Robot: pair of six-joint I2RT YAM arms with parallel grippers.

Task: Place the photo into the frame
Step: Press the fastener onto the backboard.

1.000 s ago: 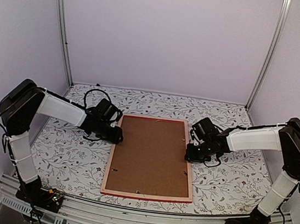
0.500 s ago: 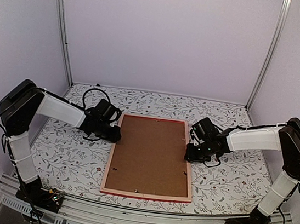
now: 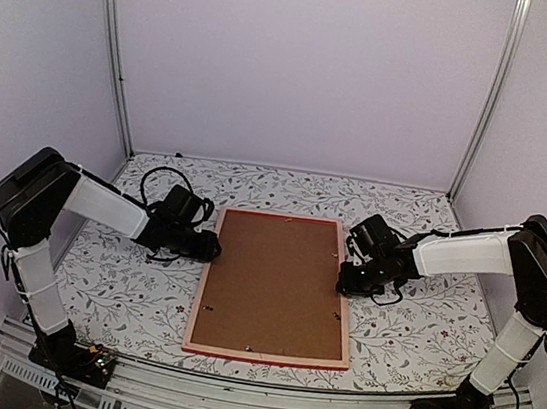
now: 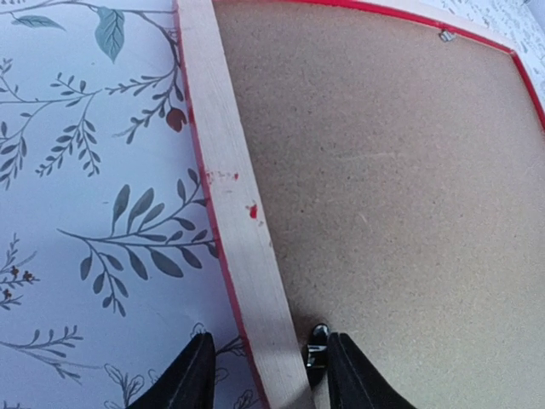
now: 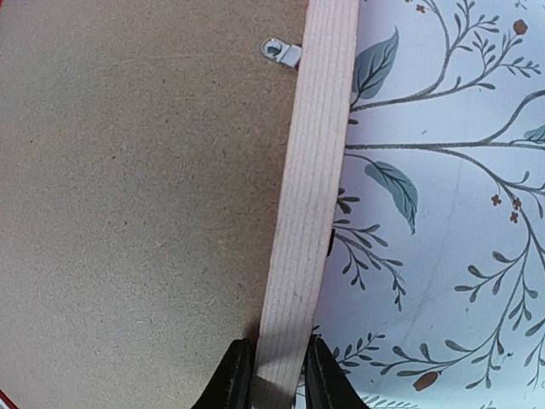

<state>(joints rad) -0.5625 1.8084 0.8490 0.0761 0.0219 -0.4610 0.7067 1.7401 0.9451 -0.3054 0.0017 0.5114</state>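
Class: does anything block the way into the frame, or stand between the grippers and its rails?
The brown backing board fills the back of the frame, under metal tabs. Nothing separates the grippers from the rails: the right gripper pinches one, the left gripper straddles the other.

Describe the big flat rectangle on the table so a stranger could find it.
Start at the table, covered in a grey leaf-and-twig print; in its middle lies the frame, back side up. It is a large rectangle of thin pale-wood rails with a red edge, filled by a plain brown backing board, the only straight-edged, unpatterned thing on that surface.
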